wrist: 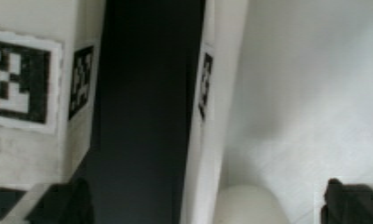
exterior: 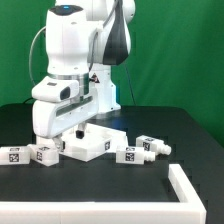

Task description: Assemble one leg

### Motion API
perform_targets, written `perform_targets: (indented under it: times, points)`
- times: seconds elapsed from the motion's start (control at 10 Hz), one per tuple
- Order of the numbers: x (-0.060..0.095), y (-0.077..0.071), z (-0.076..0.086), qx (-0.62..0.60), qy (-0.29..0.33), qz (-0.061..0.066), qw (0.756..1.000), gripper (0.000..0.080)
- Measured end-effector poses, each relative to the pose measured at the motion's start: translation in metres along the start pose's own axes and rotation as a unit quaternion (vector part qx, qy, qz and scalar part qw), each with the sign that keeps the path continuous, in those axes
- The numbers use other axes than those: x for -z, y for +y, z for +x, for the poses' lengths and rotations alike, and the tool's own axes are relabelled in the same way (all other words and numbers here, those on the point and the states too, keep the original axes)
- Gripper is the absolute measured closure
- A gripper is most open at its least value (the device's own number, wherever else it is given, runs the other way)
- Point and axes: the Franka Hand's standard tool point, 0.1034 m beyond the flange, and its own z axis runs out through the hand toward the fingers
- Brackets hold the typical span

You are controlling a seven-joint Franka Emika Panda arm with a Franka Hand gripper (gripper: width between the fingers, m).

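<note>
My gripper (exterior: 77, 128) hangs low over the large flat white square panel (exterior: 97, 146) at the table's middle. Several small white legs with square tags lie on the black table: two on the exterior view's left (exterior: 44, 154) (exterior: 15, 154) and two on its right (exterior: 130, 154) (exterior: 152, 146). In the wrist view the gripper (wrist: 209, 205) is open, with its dark fingertips (wrist: 66, 203) far apart at the frame's edges. A rounded white end (wrist: 247, 206) shows between them, touching neither finger. White tagged surfaces (wrist: 19, 80) flank a dark gap (wrist: 147, 100); which part they are I cannot tell.
A thick white L-shaped bar (exterior: 194, 193) lies at the front on the exterior view's right. The arm's white body (exterior: 65, 70) stands over the panel's left side. A green wall closes the back.
</note>
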Motion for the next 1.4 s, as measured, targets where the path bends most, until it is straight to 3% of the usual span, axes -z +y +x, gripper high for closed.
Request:
perform_targets:
  times: [0.2, 0.5, 1.0, 1.2, 1.4]
  points:
    - [-0.001, 0.001, 0.001, -0.004, 0.005, -0.010, 1.000, 0.0151]
    - [0.002, -0.005, 0.009, -0.003, 0.006, -0.014, 1.000, 0.0151]
    - [-0.021, -0.020, 0.001, -0.010, -0.004, 0.010, 1.000, 0.0151]
    - [-0.022, -0.021, 0.001, -0.013, -0.004, 0.012, 1.000, 0.0151]
    - [-0.022, -0.021, 0.001, -0.013, -0.004, 0.012, 1.000, 0.0410]
